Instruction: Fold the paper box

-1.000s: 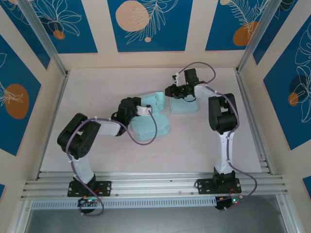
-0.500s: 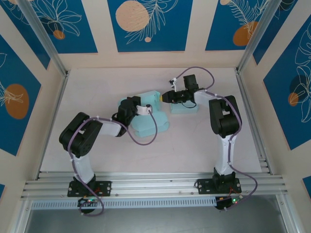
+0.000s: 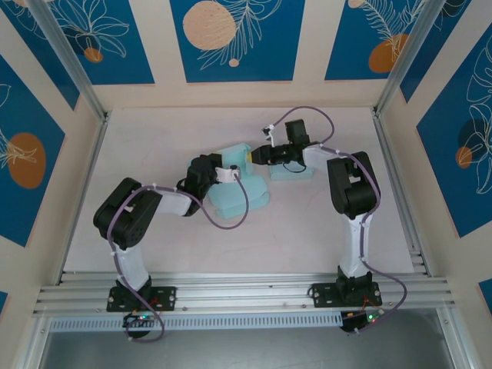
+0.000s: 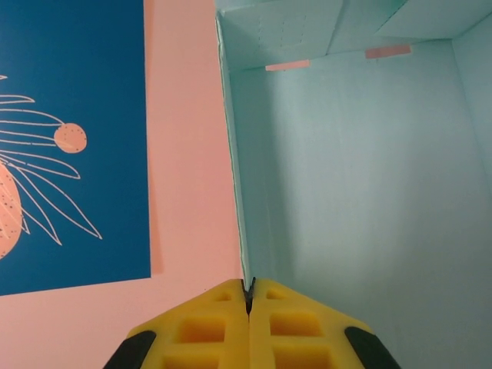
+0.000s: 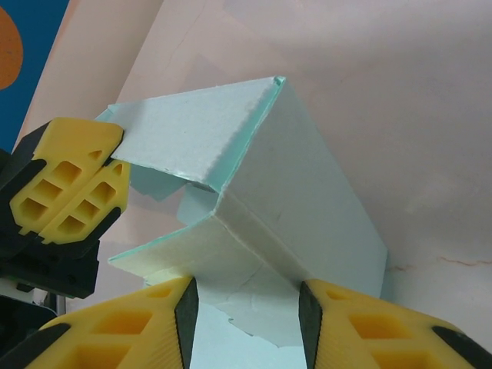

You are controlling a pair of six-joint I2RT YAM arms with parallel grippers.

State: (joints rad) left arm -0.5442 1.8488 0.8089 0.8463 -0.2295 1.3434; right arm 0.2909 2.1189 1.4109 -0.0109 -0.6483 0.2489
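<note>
Both arms rise from the near edge of the pale tabletop (image 3: 169, 238) and lean in toward its middle, where the light teal paper box (image 3: 244, 198) lies, about level with the centre and slightly nearer the far edge than the near one.

The left claw (image 4: 248, 300) is fully closed. Its yellow fingers pinch the thin top edge of one upright box wall, with the open inside of the box spreading away to its right in the left wrist view.

A little farther on, the right claw (image 5: 246, 286) comes at the box from the right side. Its jaws stand partly apart, and a folded corner of the box, with a raised flap above it, lies in the gap between them. Whether the pads press the paper cannot be told.

Under the right arm's wrist sits another teal panel (image 3: 296, 173), just beside the main body; whether it joins the box is hidden.

Beyond the far edge stands a wall of blue floral panels (image 3: 231, 38).
</note>
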